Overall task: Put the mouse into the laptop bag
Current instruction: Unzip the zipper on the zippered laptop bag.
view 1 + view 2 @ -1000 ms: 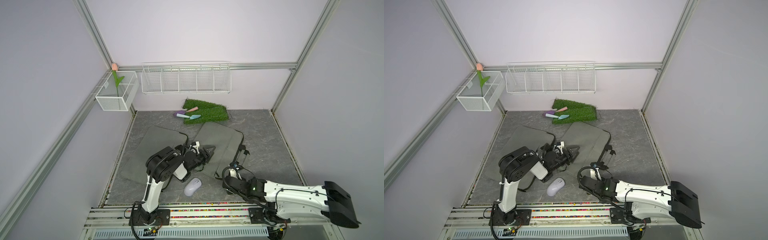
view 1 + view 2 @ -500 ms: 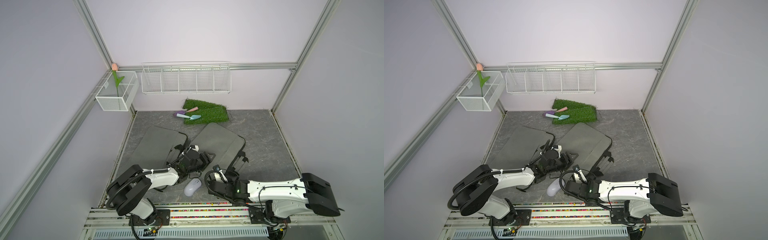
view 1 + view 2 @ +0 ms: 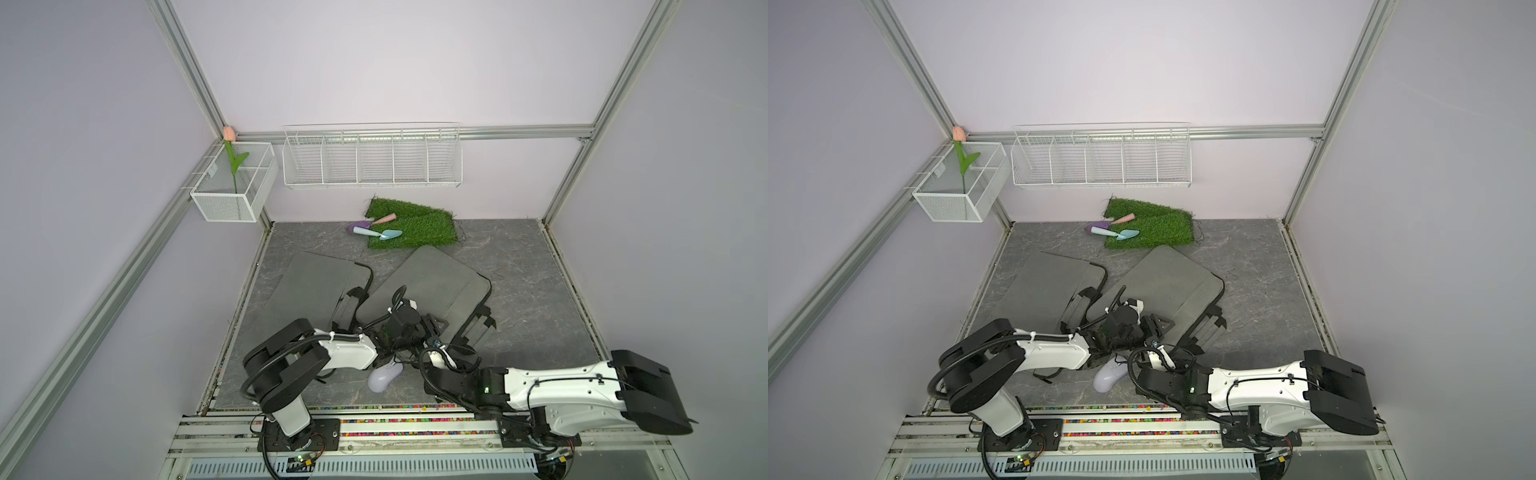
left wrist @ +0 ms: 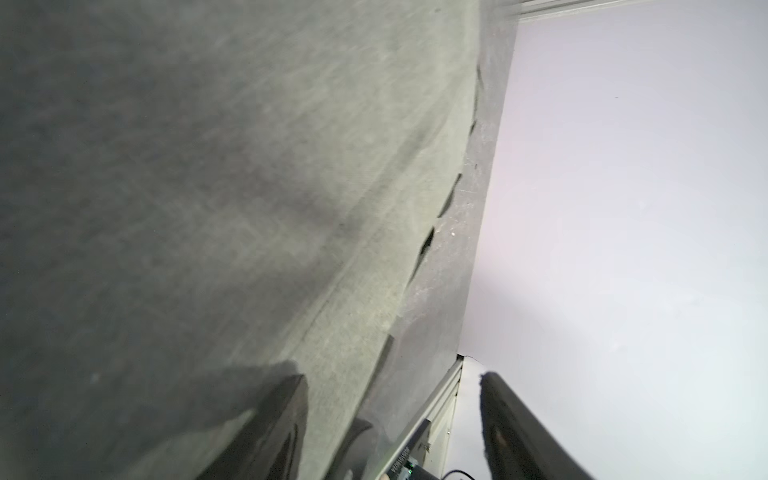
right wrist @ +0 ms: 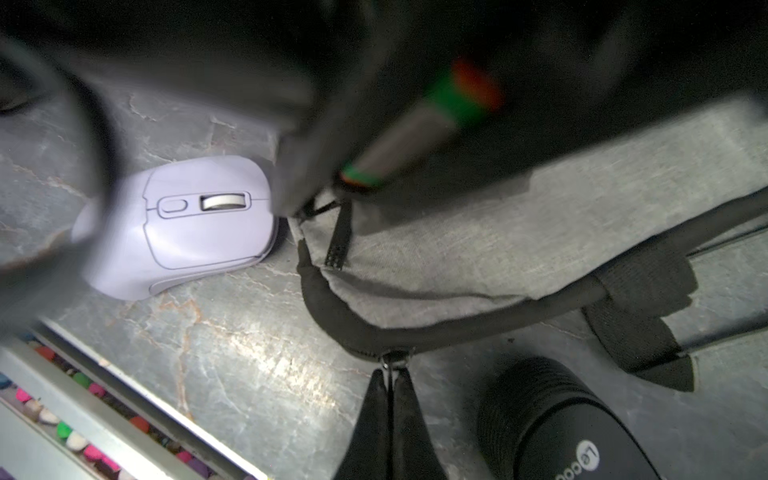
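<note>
1. The mouse (image 3: 384,376) is seen on the bench (image 3: 519,299) by the corner of the bag (image 3: 432,282), long axis aimed at it.
2. The right fingers (image 5: 370,419) are pinched on the zip pull (image 5: 392,360) — mouse just beside.
3. The left fingers (image 4: 274,428) are held spread over the bag, judged freer.

Both top views: high at the front, looking down on the whole surface (image 3: 532,270), nearly identical. Left wrist: close, skimming along the laptop bag (image 4: 208,187). Right wrist: close, looking down; shares mouse (image 5: 199,232) and bag corner with the tops.
</note>
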`<act>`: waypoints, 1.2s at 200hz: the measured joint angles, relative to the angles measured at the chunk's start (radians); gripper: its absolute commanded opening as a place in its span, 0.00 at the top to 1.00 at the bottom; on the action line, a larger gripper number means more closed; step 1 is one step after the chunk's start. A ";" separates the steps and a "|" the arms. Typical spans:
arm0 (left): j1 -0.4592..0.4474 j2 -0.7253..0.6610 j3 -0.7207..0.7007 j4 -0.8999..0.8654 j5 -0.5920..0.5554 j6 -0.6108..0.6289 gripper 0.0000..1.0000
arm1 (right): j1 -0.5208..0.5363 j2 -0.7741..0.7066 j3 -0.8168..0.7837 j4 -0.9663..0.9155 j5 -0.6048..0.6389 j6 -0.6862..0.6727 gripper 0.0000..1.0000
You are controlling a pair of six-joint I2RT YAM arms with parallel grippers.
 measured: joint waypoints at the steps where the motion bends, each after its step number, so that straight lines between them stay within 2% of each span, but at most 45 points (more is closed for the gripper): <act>1: 0.000 0.004 0.000 0.004 0.000 -0.002 0.37 | 0.000 0.000 0.000 0.000 0.000 0.000 0.94; 15: -0.014 0.060 0.000 0.089 0.001 -0.025 0.38 | 0.000 -0.002 -0.010 0.000 0.000 -0.001 0.94; 46: -0.027 0.088 -0.055 0.250 -0.032 -0.076 0.37 | 0.000 -0.003 -0.012 -0.012 0.020 0.008 0.94; 100: -0.035 0.115 -0.061 0.323 -0.043 -0.110 0.37 | -0.028 -0.042 0.016 -0.161 0.035 0.021 0.94; 126: -0.040 0.116 -0.073 0.350 -0.050 -0.126 0.37 | -0.093 -0.105 0.011 -0.196 -0.032 -0.002 0.94; 164: -0.040 0.118 -0.074 0.355 -0.051 -0.128 0.37 | -0.204 -0.196 -0.066 -0.133 -0.169 -0.070 0.94; 196: -0.035 0.135 -0.074 0.378 -0.040 -0.127 0.38 | -0.262 -0.154 -0.087 -0.085 -0.232 -0.113 0.94; 240: -0.022 0.158 -0.074 0.424 -0.027 -0.124 0.39 | -0.337 -0.049 -0.057 -0.023 -0.211 -0.104 0.94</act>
